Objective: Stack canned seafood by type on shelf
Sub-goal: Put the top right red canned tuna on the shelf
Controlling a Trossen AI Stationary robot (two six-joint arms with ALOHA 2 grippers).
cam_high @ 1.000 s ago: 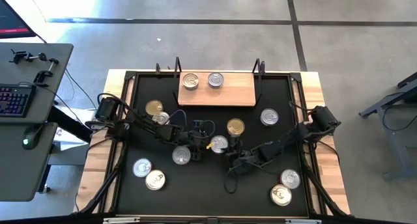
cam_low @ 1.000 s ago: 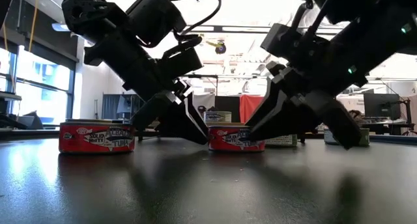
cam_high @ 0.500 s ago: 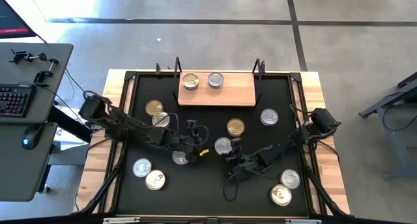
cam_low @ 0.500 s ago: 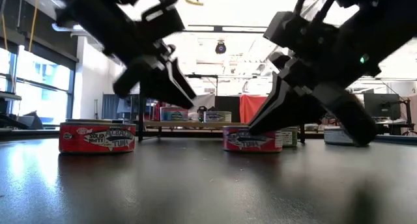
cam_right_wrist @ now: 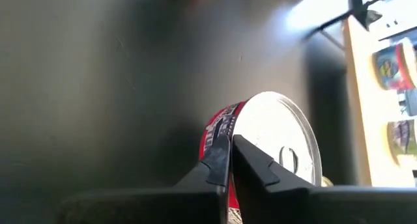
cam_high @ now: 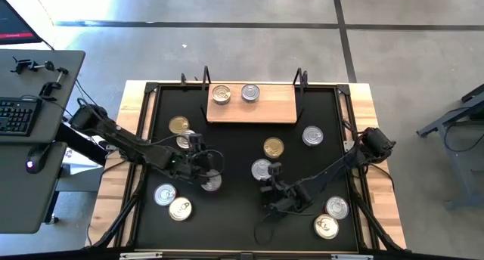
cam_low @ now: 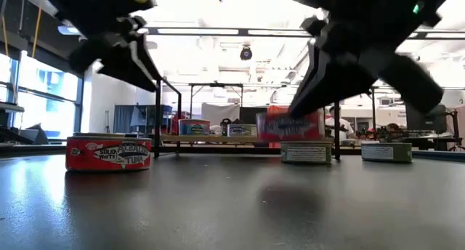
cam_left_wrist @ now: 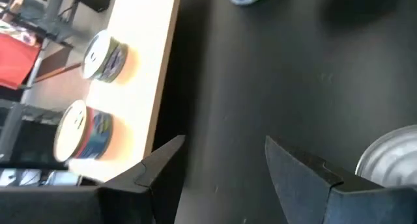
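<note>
My right gripper (cam_high: pixel 265 178) is shut on a silver-lidded, red-walled tin (cam_high: pixel 261 169) of the canned seafood, which is lifted off the black mat (cam_low: pixel 294 126). My left gripper (cam_high: pixel 201 166) hangs open above the mat at the left, nothing between its fingers (cam_left_wrist: pixel 225 160), with a silver tin (cam_high: pixel 211 182) just near of it. The shelf (cam_high: pixel 265 109), a light-wood board on a black wire frame, stands at the far middle. Two tins (cam_high: pixel 221 94) (cam_high: pixel 250 93) rest on it on their flat bottoms. My right gripper has the red tin at its edge (cam_right_wrist: pixel 225 134), where the red wall meets the silver lid. The two fingers (cam_right_wrist: pixel 255 164) stand close together there. They come slanting down from the table's near right. The tin hangs clear of the mat, tilted.
Loose tins lie flat on the mat: gold ones (cam_high: pixel 179 125) (cam_high: pixel 274 147), silver ones (cam_high: pixel 312 135) (cam_high: pixel 165 193) (cam_high: pixel 180 208) (cam_high: pixel 336 207) (cam_high: pixel 326 227). A red tin (cam_low: pixel 108 153) sits at the low view's left. The shelf's upright posts (cam_high: pixel 300 78) flank the board.
My right gripper has shut on the red tin and lifted it clear of the mat, tipping it. My left gripper, still open, has drawn away from that tin, up and toward the table's left edge.
</note>
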